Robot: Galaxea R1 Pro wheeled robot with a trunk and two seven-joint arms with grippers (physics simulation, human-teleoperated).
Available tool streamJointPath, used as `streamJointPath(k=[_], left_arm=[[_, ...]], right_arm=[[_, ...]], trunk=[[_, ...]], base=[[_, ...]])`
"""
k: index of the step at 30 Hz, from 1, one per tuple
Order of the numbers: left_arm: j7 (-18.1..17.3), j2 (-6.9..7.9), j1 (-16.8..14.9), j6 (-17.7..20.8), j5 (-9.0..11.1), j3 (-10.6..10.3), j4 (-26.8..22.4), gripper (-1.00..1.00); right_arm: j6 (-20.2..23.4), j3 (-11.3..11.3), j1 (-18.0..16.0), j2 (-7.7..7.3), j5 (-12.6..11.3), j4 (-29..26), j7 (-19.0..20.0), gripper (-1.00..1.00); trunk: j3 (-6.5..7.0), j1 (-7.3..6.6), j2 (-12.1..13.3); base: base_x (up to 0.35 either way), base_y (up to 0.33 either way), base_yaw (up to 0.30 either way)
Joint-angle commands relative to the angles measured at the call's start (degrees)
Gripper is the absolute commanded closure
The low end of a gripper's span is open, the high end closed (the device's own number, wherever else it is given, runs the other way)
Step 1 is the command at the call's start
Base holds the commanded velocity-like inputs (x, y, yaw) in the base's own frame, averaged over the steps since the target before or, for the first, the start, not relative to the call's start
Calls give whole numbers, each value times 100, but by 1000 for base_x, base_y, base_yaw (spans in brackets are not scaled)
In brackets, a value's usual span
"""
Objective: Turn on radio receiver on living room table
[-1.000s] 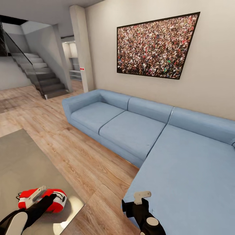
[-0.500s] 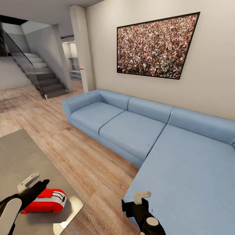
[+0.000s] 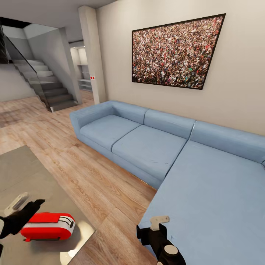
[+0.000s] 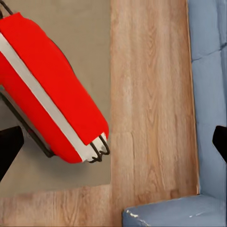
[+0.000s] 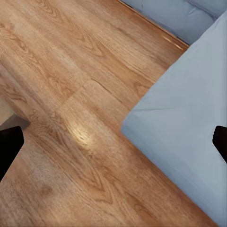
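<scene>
The red radio [image 3: 48, 226] is lying on its side near the corner of the grey table [image 3: 25, 176], its white stripe and thin black wire handle showing from the left wrist camera [image 4: 47, 94]. The left pincer [image 3: 22, 208] is hovering just above and beside the radio, gripping nothing, its fingers spread wide enough that only their dark tips are showing at the edges of the wrist view. The right pincer [image 3: 160, 222] is hanging over the edge of the light-blue sofa [image 3: 154, 147], also wide open and empty, with the wood floor [image 5: 71, 94] below it. A crowd photograph [image 3: 176, 51] is hanging on the beige wall.
</scene>
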Motion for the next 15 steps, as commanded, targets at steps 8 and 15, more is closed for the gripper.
streamJointPath(k=[8,15], left_arm=[[-8,26,0,292,9,742,10,-100],[16,75,-1,416,-13,793,189,-100]], right_arm=[[0,0,0,0,-2,10,0,-100],[0,18,0,0,-2,26,0,-100]], trunk=[[0,0,0],[0,0,0]], base=[[0,0,0],[0,0,0]])
